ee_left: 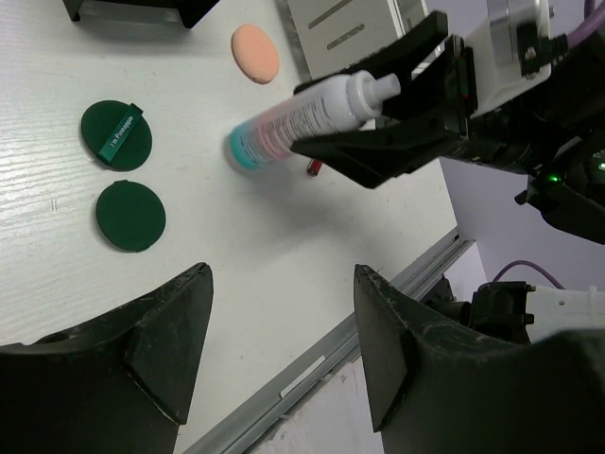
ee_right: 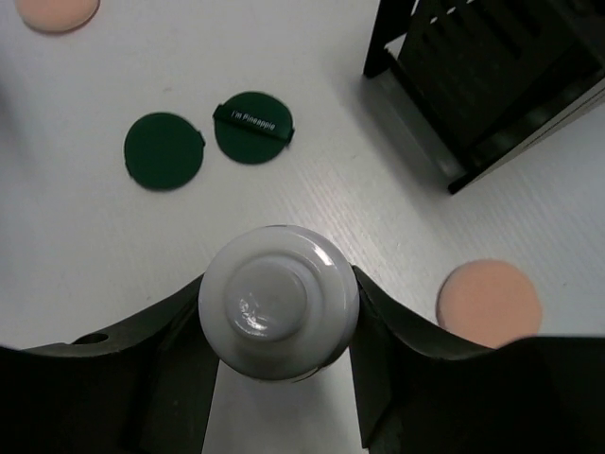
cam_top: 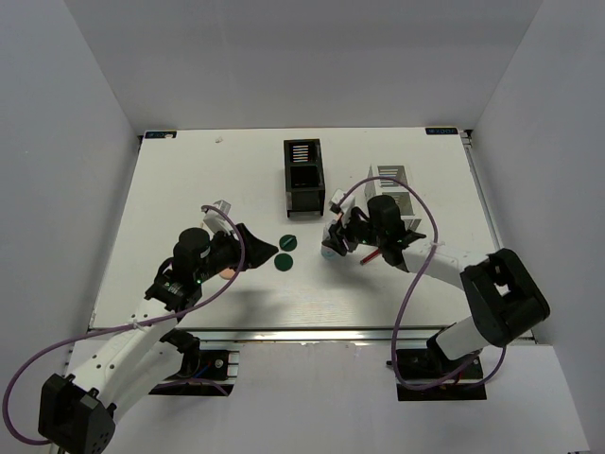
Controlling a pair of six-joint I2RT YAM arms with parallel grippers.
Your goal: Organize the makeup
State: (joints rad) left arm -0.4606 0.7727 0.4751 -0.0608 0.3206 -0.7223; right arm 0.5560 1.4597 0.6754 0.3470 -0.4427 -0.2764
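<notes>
There is lots of bare table (cam_top: pixel 189 189) on the left and by the front edge, and near the middle the right gripper (ee_right: pixel 279 284) squeezes the white bottle (ee_left: pixel 302 118), tilted, pinkish with a blue-green bottom, beside two green discs (ee_left: pixel 115 135), while the left gripper (ee_left: pixel 284 274) hangs partly open.

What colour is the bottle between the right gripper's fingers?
White bottle, shading pink to teal at base; best in left wrist view.
</notes>
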